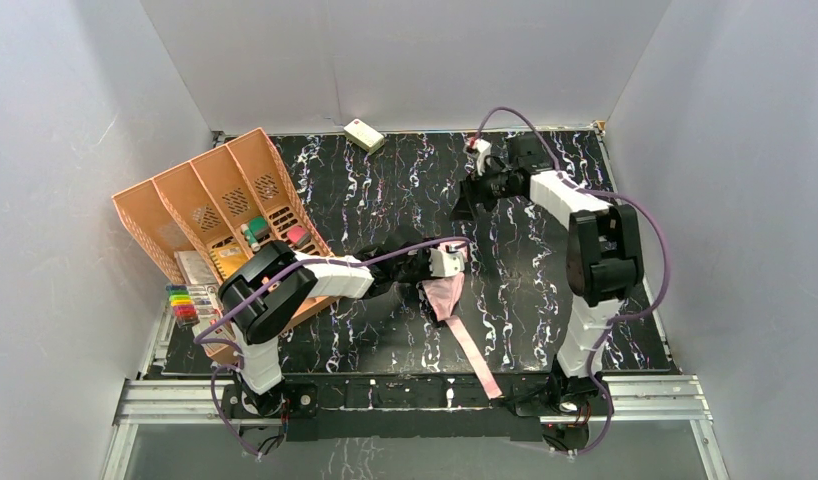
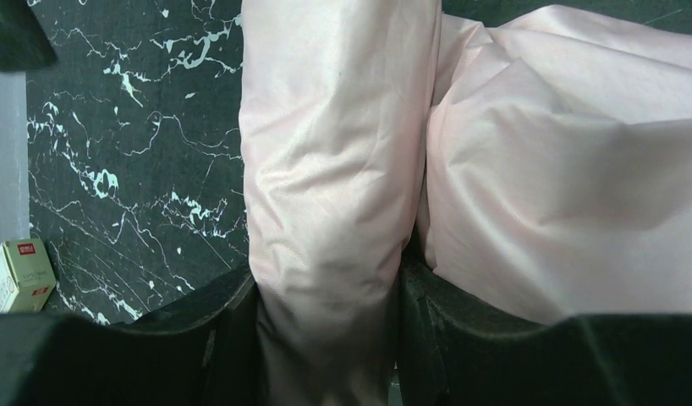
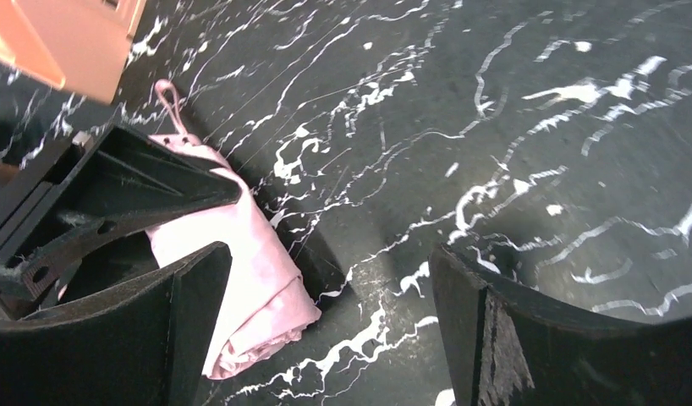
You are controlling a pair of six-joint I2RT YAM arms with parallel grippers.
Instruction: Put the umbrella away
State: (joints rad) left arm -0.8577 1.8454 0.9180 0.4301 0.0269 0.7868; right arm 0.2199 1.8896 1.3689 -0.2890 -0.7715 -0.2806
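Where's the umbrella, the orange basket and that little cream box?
umbrella [image 1: 445,297], overhead view, on its folded pink fabric.
basket [image 1: 150,232], overhead view, on the wall of its leftmost compartment.
box [image 1: 365,134], overhead view, on its top face.

cream box [image 2: 19,275], red label [image 2: 21,248], print too small to read

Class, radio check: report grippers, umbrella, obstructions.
Left gripper clamped on umbrella; it lies on table. Right gripper open, empty. Cream box far back, not obstructing.
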